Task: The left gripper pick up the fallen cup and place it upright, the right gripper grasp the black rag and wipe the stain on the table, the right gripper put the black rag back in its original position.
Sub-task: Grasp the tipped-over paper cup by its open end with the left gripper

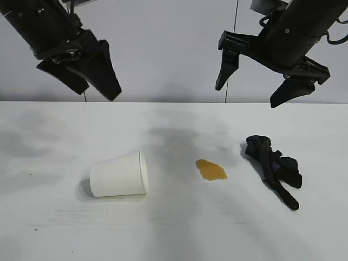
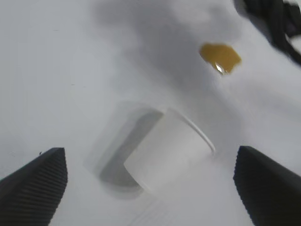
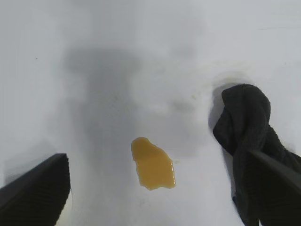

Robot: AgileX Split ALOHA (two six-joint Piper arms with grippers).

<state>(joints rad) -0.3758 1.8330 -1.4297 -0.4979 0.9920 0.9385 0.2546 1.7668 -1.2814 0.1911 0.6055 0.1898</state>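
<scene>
The white paper cup (image 1: 119,174) lies on its side on the table (image 1: 49,228), rim toward the amber stain (image 1: 211,169), with the bunched black rag (image 1: 273,166) well apart beyond it. Bare tabletop surrounds all three. The left gripper (image 1: 87,73) and right gripper (image 1: 255,84) hang high above, both spread wide, holding nothing.

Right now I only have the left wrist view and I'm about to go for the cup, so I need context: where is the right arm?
Observer: The right gripper hangs open above the table, over the black rag.
Operator: Is the rag touching the stain?
Observer: No; the stain lies apart, between the rag and the cup.
Operator: How high is my gripper?
Observer: The left gripper hangs open, well above the cup.
</scene>
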